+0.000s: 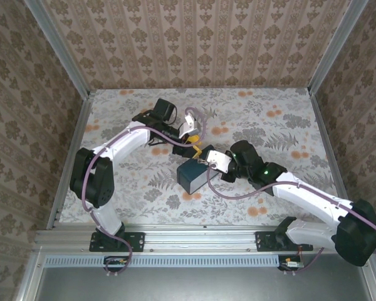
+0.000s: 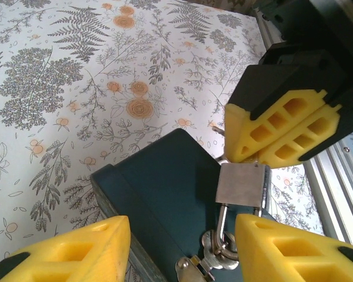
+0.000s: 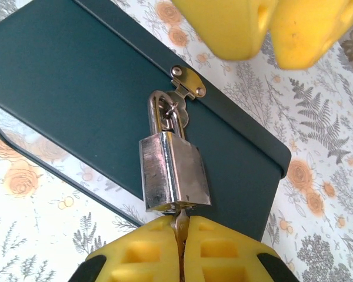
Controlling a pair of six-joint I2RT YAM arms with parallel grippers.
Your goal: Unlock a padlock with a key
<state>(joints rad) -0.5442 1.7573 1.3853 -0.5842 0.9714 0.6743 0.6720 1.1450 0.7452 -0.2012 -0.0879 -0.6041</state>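
Closest to lens in right wrist view: right gripper point(image 3: 181, 226), yellow fingers clenched flat together on the key point(image 3: 180, 219), with just a sliver of metal showing between pads and lock. Key pushed into the keyway on the bottom face of the silver padlock point(image 3: 173, 170). Padlock body scuffed and tilted slightly, lying against the front of a dark teal metal box point(image 3: 76, 88). Shackle point(image 3: 160, 114) threaded through the hasp point(image 3: 187, 82) at the box edge, both legs down in the body, so not sprung. Box lid shut, contents hidden.

Left wrist view: left gripper point(image 2: 182, 241) released, fingers spread wide, one over the box top and the other just beside the shackle, grasping nothing. Cannot tell whether that finger touches the lock. Right gripper's fingers seen here pinched at the far end of the padlock.

Top view: box near table centre on the floral tablecloth point(image 1: 288, 125), padlock side facing the right arm, both grippers meeting over it.
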